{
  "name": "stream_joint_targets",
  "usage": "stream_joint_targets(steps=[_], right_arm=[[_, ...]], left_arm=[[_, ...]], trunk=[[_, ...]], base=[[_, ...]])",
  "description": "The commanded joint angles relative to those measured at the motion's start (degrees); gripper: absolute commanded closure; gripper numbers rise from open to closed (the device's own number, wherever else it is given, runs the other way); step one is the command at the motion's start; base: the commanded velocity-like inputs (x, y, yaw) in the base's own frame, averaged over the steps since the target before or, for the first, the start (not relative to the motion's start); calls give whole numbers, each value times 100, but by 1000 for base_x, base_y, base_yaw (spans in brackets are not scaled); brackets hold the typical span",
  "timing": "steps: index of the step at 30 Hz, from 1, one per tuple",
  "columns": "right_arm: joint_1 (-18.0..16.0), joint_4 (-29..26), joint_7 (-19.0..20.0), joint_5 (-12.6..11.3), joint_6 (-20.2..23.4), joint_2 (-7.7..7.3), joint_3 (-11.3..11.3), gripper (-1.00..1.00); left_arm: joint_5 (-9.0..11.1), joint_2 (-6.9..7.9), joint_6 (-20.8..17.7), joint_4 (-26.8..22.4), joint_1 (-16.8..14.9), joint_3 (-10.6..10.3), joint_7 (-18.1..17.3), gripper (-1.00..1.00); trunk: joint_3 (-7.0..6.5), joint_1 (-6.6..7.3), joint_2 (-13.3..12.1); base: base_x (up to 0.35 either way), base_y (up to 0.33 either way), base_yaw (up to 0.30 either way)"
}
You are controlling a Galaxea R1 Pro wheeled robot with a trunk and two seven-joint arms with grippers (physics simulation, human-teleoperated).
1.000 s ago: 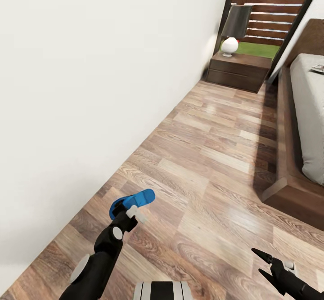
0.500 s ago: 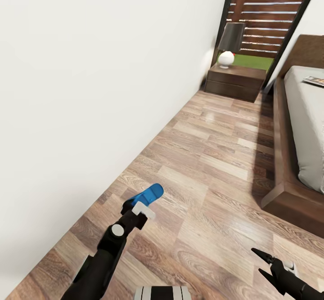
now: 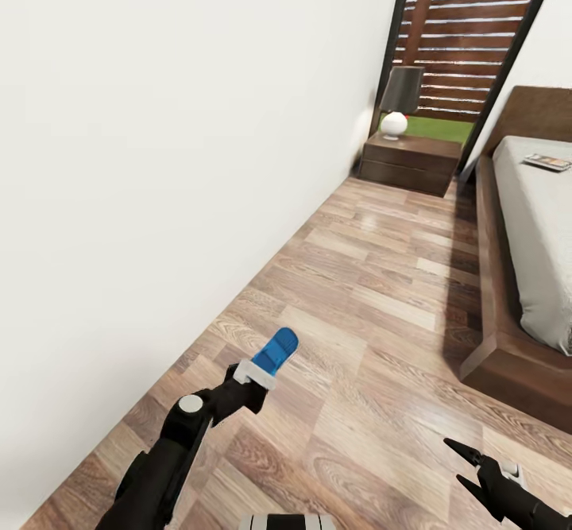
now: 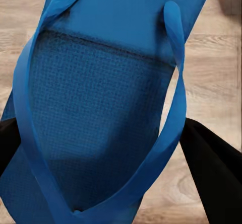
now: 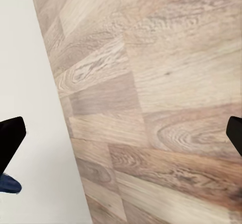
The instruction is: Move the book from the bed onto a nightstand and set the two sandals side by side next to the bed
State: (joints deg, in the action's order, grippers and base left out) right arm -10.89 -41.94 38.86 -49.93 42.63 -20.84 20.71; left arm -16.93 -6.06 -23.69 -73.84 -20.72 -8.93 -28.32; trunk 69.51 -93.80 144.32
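While the sandal [image 3: 275,353] hangs clear of the wood floor [image 3: 373,292] in the left gripper [image 3: 253,373], the sensible course, to my eye, is to carry it low and level across the room toward the bed [image 3: 531,236], then set it down flat just beside the dark frame, sole down, leaving room alongside for its partner. Turning it so its length runs along the bed edge would make the pairing easier.

That left gripper is closed on the sandal: in the left wrist view the blue footbed and straps [image 4: 96,108] sit between the black fingers [image 4: 212,168], pinched across the straps, the rest jutting forward over the boards. The right gripper [image 3: 469,466] hovers low over the floor nearer the bed, fingers parted wide, holding nothing.

Farther off, the book [image 3: 546,162] lies on the mattress near the headboard, and the nightstand [image 3: 409,164] stands by the wall under a lamp [image 3: 399,99].
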Motion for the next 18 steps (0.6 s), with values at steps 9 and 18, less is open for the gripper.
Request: stream_joint_targets(steps=[9, 18], right_arm=[[-5, 1, 8, -1, 35, 1, 13, -100], [-4, 1, 6, 0, 35, 1, 9, -100]], left_arm=[[1635, 446, 1, 48, 31, 367, -832, 100], [2101, 504, 24, 329, 59, 1231, -2168, 100]], trunk=[[-195, 24, -10], [-395, 47, -22]], base=[[0, 0, 0], [0, 0, 0]])
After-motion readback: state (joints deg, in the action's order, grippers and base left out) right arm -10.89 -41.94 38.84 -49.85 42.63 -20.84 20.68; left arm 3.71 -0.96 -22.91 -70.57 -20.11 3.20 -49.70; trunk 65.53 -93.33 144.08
